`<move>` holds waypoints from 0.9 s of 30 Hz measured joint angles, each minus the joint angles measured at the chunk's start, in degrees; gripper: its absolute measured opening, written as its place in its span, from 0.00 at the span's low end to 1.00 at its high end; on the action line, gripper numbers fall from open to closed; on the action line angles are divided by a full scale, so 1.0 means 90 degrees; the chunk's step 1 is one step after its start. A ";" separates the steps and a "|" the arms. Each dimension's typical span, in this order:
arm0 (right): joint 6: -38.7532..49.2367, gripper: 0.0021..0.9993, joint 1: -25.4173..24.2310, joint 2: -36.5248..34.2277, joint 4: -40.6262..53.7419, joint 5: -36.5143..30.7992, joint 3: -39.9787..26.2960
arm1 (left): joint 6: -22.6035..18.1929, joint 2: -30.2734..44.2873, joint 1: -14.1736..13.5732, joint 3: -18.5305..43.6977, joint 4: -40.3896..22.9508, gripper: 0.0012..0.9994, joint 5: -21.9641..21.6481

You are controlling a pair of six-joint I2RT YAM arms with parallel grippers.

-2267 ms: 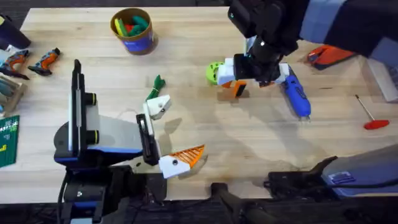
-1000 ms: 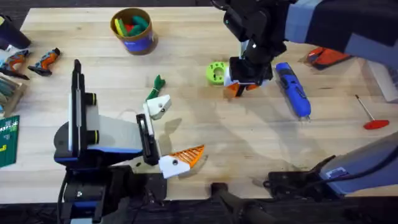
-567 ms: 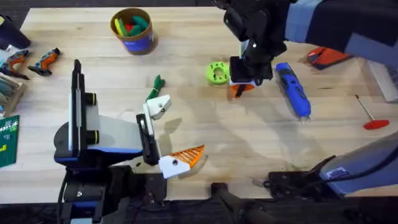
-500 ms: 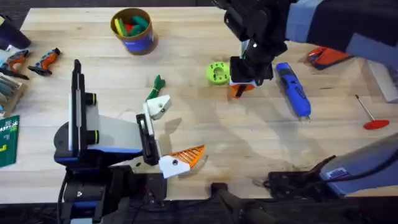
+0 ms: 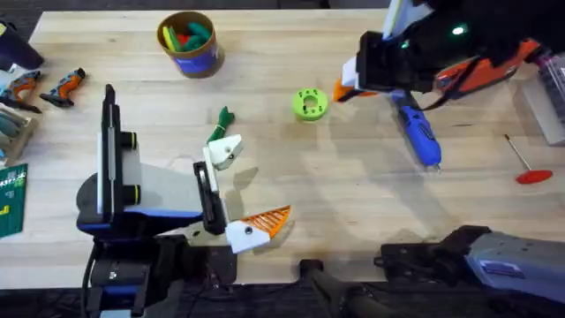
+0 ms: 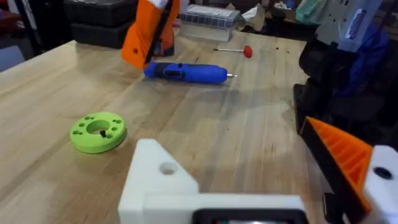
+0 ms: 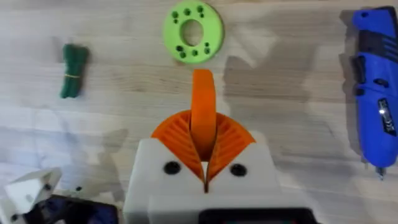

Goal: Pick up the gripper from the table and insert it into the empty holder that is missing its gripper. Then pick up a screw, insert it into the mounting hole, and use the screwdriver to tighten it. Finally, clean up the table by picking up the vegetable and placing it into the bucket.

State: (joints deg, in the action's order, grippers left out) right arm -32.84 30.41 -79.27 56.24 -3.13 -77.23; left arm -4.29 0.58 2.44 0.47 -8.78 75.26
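The right gripper (image 7: 204,163) is clamped on the orange gripper piece (image 7: 202,115), apparently lifted above the tabletop (image 5: 353,190) near the far edge, between the green disc (image 5: 309,103) and the screwdriver (image 5: 417,132). The left gripper (image 5: 231,190) stands apart, its empty holder (image 5: 222,150) raised clear of the vegetable (image 5: 220,123).

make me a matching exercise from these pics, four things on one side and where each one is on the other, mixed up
Things:
1. orange gripper piece
2. blue screwdriver
3. dark green vegetable
4. bucket

Places:
A. standing at the table's far side, toy pieces inside
B. lying flat on the table next to the raised right end effector
C. clamped between the right end effector's orange pads, off the table
D. lying by the left end effector's empty holder

Pairs: 1-C, 2-B, 3-D, 4-A
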 joint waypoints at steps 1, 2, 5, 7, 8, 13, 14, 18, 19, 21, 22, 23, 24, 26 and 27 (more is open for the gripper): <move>0.0000 0.01 0.0000 0.0106 -0.0055 0.0063 0.0000 | 0.0000 -0.0002 0.0000 0.0000 0.0000 0.99 0.0000; 0.0002 0.01 0.0000 0.0184 -0.0099 0.0125 0.0000 | 0.0000 0.0000 0.0000 0.0000 0.0000 0.99 0.0000; 0.0000 0.01 0.0000 0.0396 -0.0286 0.0359 0.0001 | 0.0000 -0.0001 0.0000 0.0000 0.0000 0.99 0.0000; 0.0000 0.01 0.0000 0.0532 -0.0560 0.0547 0.0033 | 0.0000 0.0000 0.0000 0.0000 0.0000 0.99 0.0000; 0.0001 0.01 0.0000 0.0611 -0.0754 0.0662 0.0093 | 0.0000 0.0000 0.0000 0.0000 0.0000 0.99 0.0000; 0.0078 0.01 -0.0109 0.1188 -0.2143 0.1737 0.1030 | 0.0000 -0.0002 0.0000 0.0000 0.0000 0.99 0.0000; 0.0092 0.01 -0.0164 0.1308 -0.2507 0.2048 0.1333 | 0.0000 -0.0001 0.0000 0.0000 0.0000 0.99 0.0000; 0.0114 0.01 -0.0520 0.1662 -0.4097 0.3447 0.2571 | 0.0000 0.0000 0.0000 0.0000 0.0000 0.99 0.0000; 0.0053 0.01 -0.0623 0.1701 -0.4435 0.3798 0.2832 | 0.0000 0.0000 0.0000 0.0000 0.0000 0.99 0.0000; -0.0130 0.01 -0.0862 0.1725 -0.5246 0.4544 0.3379 | 0.0000 0.0000 0.0000 0.0000 0.0000 0.99 0.0000; -0.0224 0.01 -0.0966 0.1723 -0.5576 0.4856 0.3600 | -0.0001 -0.0001 0.0000 0.0000 0.0000 0.99 0.0000; -0.0349 0.01 -0.1073 0.1716 -0.5934 0.5175 0.3831 | 0.0000 0.0000 0.0000 0.0000 0.0000 0.99 0.0000; -0.0484 0.01 -0.1180 0.1706 -0.6256 0.5497 0.4055 | 0.0000 0.0000 0.0000 0.0000 0.0000 0.99 0.0000; -0.0721 0.01 -0.1361 0.1665 -0.6739 0.6044 0.4420 | 0.0000 0.0000 0.0000 0.0000 0.0000 0.99 0.0000; -0.0827 0.01 -0.1426 0.1630 -0.6903 0.6271 0.4553 | 0.0000 0.0000 0.0000 0.0000 0.0000 0.99 0.0000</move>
State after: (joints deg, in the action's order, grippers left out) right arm -40.28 17.58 -64.60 -5.89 53.30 -36.26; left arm -4.30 0.58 2.44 0.47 -8.78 75.26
